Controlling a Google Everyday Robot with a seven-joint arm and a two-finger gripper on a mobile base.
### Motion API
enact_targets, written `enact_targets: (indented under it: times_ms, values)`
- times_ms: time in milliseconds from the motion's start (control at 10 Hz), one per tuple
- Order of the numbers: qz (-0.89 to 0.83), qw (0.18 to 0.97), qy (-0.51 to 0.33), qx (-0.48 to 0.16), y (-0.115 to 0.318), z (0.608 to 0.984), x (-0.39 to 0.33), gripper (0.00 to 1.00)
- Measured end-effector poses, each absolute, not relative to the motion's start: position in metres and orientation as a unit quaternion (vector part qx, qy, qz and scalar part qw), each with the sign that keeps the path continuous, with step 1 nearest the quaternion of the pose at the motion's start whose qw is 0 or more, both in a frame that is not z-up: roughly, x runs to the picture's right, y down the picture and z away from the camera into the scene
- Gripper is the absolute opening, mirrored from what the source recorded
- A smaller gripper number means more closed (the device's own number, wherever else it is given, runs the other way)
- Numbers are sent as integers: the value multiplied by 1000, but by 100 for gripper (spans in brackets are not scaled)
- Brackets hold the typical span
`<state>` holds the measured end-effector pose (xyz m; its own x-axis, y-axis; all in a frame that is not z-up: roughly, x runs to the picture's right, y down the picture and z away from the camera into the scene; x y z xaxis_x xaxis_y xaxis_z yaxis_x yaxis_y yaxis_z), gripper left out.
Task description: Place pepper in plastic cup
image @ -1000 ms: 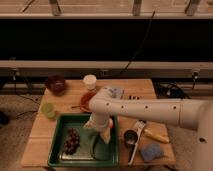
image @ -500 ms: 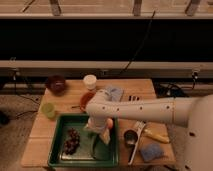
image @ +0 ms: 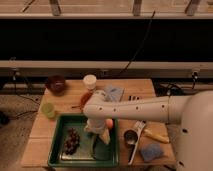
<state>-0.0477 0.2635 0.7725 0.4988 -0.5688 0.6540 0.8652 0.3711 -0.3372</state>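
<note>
End effector [image: 102, 136] low inside the tray [image: 70, 119], right at the pepper [image: 95, 150].
It is wide open and not holding anything. Pepper lies curved on the tray floor just below the end effector; contact is unclear. Cup [image: 48, 110] stands on the counter [image: 37, 145] well off to its upper left, outside the tray. Grapes [image: 72, 141] lie to its left, and an orange [image: 109, 123] sits just above it.

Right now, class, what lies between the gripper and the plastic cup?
The camera view shows the gripper inside the tray; only tray floor, rim and table lie between it and the plastic cup. The grapes sit off that line.
</note>
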Motion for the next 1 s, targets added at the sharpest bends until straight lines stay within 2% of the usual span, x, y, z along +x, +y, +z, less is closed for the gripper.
enact_targets:
  times_ms: [400, 500, 600, 700, 1000]
  values:
    - [-465, 787, -212, -347, 277, 777, -50, 80]
    - [-466, 785, -211, -348, 279, 778, -51, 76]
    - [-467, 785, -211, -349, 281, 779, -51, 70]
    - [-467, 784, -211, -351, 283, 780, -52, 57]
    - [-462, 786, -213, -351, 282, 781, -50, 27]
